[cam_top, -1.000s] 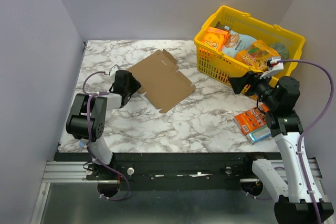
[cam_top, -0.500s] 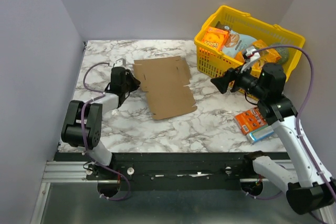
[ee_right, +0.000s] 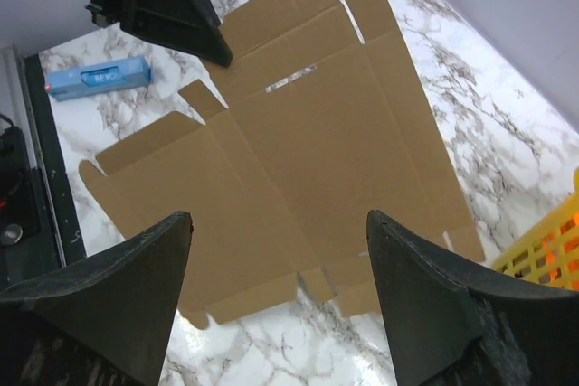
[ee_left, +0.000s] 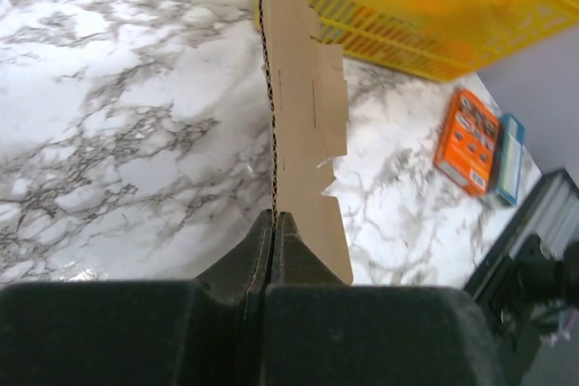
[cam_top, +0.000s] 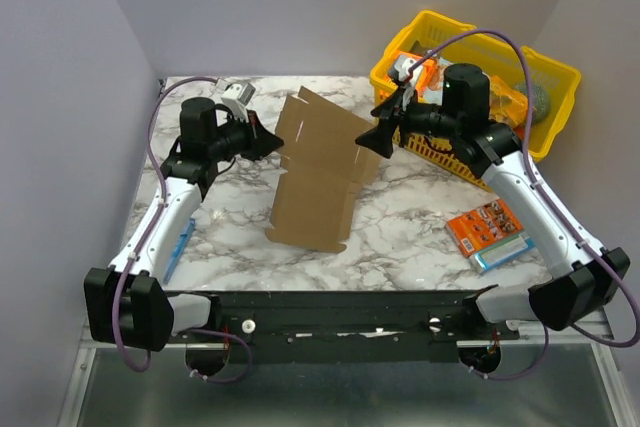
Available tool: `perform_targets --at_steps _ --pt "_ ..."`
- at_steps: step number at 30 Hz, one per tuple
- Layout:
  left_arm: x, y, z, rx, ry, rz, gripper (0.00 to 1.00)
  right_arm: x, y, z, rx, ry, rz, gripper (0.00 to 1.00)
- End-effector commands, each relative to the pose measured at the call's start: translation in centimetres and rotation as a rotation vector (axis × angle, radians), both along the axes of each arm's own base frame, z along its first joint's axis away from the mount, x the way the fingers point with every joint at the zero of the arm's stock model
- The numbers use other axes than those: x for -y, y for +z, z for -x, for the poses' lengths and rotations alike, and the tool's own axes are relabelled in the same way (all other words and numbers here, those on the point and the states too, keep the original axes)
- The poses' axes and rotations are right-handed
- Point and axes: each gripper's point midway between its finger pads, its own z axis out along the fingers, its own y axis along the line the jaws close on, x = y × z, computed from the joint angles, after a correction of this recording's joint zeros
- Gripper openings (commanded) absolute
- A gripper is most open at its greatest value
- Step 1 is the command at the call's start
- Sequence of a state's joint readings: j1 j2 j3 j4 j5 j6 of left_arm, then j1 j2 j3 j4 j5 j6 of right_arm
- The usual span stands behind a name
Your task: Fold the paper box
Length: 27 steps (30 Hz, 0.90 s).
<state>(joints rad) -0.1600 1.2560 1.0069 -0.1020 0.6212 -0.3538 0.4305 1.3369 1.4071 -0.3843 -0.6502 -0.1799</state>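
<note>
The paper box [cam_top: 320, 172] is a flat brown cardboard blank with flaps and notched tabs. It is raised at its far left edge and slopes down toward the near side. My left gripper [cam_top: 272, 143] is shut on that left edge. The left wrist view shows the paper box [ee_left: 303, 115] edge-on, pinched between the left gripper's [ee_left: 273, 219] closed jaws. My right gripper [cam_top: 376, 133] hangs open just off the blank's right side. In the right wrist view the paper box [ee_right: 308, 151] spreads below the right gripper [ee_right: 279, 216], with nothing between its fingers. The left gripper [ee_right: 213, 47] grips the blank's far corner there.
A yellow basket [cam_top: 555, 77] full of snack packs stands at the back right. An orange snack box [cam_top: 485, 227] and a light blue pack lie at the right front. A blue pack [cam_top: 178, 247] lies by the left arm.
My left gripper has shut on the blank's left edge and lifted it, so the blank now tilts up. The right arm has swung left to the blank's right side, still open.
</note>
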Motion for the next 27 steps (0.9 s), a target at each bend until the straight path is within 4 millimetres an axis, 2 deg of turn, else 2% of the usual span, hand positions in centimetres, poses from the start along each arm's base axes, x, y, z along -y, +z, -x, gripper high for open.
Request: perform_targets --at_steps 1,3,5,9,11,18,22,27 --pt "1.5 0.5 5.7 -0.017 -0.292 -0.048 0.0 -1.5 0.9 0.2 0.065 0.144 0.021 0.86" --pt "1.6 0.6 6.4 0.004 -0.327 -0.048 0.0 -1.9 0.3 -0.4 0.082 0.166 0.04 0.86" --pt "2.0 1.6 7.1 0.059 -0.371 -0.021 0.0 -1.9 -0.1 -0.8 0.104 0.182 0.067 0.86" --pt "2.5 2.7 8.7 0.127 -0.455 0.023 0.0 -1.3 -2.7 -2.2 0.099 0.17 0.13 0.83" --pt "2.7 3.2 9.2 0.156 -0.483 0.042 0.0 -1.2 -3.8 -2.1 0.063 0.197 0.131 0.81" --pt "2.6 2.5 9.3 0.151 -0.479 0.041 0.0 -1.1 -7.0 -2.4 -0.038 0.219 0.142 0.8" --pt "2.1 2.1 8.8 0.149 -0.438 0.011 0.0 -1.1 -8.2 -1.5 -0.097 0.243 0.127 0.74" --pt "1.9 2.0 8.6 0.151 -0.422 0.001 0.0 -1.7 -9.2 0.3 -0.182 0.308 0.082 0.62"
